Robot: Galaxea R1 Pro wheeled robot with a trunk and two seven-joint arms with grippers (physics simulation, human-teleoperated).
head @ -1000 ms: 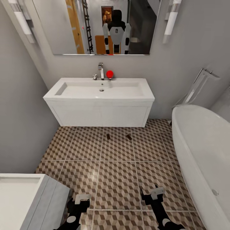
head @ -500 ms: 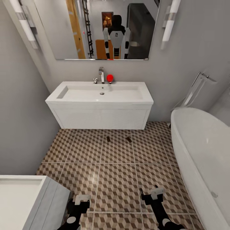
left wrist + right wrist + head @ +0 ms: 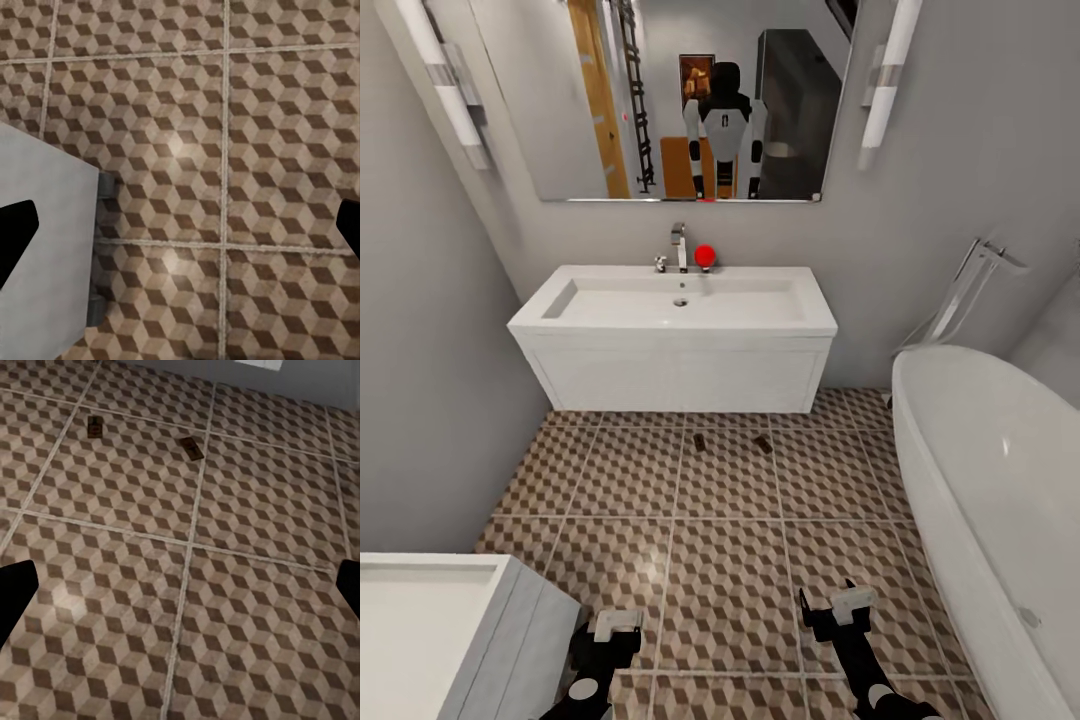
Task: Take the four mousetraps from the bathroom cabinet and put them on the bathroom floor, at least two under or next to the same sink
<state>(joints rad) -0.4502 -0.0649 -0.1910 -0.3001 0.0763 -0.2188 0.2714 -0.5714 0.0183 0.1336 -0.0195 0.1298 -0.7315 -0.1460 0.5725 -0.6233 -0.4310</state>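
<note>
Two mousetraps (image 3: 700,441) (image 3: 763,443) lie on the bathroom floor (image 3: 730,560) just before the bathroom sink (image 3: 675,305); both grippers (image 3: 615,628) (image 3: 840,608) seem spread apart, empty.

The left arm (image 3: 595,668) and the right arm (image 3: 860,665) are black, and each has a light grey block near the end. The left arm has a white round spot on it, and the right arm has white patches lower down. In the mirror (image 3: 690,100), the robot has a black head, a white chest with a small dark mark, and arms that are white and black.
</note>
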